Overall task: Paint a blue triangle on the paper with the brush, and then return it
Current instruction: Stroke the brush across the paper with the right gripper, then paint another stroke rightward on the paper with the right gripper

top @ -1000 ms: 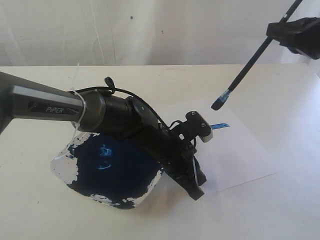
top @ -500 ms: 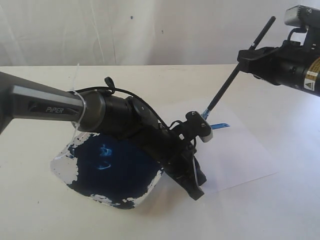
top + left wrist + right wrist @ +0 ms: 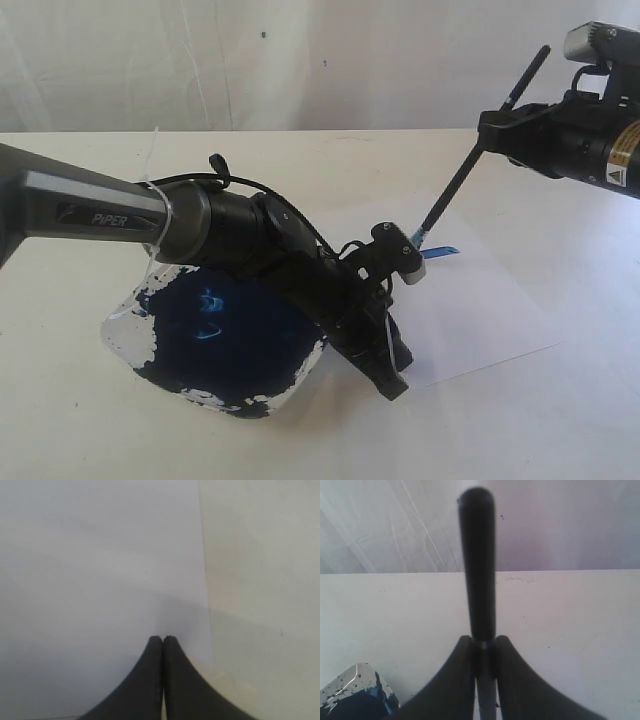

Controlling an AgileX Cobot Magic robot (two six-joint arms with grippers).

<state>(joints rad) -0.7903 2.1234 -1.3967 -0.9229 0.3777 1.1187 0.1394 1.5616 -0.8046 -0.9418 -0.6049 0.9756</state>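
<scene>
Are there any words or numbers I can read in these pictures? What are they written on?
"PiPER": white letters on the grey left arm.
Yellow sticker with a warning triangle, on the right arm: its print is too small to read.
Both wrist views: no writing.

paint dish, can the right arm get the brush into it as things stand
Probably not directly. The left arm lies across the paint dish on the side facing the right pincer, with the left pincer shut over the paper. The brush would likely have to come over that arm to reach it.
</scene>
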